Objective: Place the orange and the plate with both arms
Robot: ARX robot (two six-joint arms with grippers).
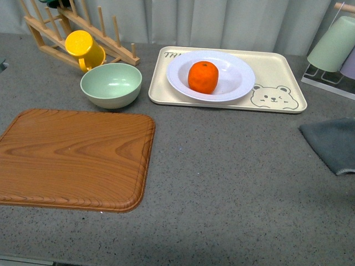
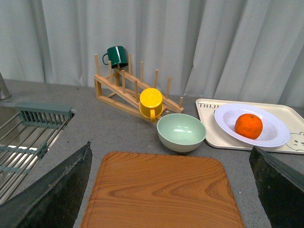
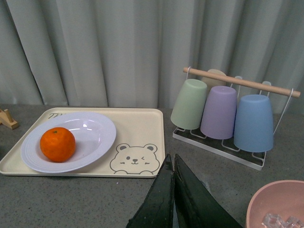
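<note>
Here the orange (image 1: 203, 77) sits in the middle of the white plate (image 1: 236, 76), and the plate rests on the beige bear tray (image 1: 277, 77) at the far side of the desk (image 1: 233, 177). Just left of the tray stands a pale green bowl (image 1: 111, 84), with a yellow mug (image 1: 84, 49) behind it on a wooden rack (image 1: 52, 30). A wooden board (image 1: 72, 158) lies nearer than the bowl. The left tool (image 2: 166, 190) is spread wide; the right tool (image 3: 174, 199) has its fingers pressed together, holding nothing.
</note>
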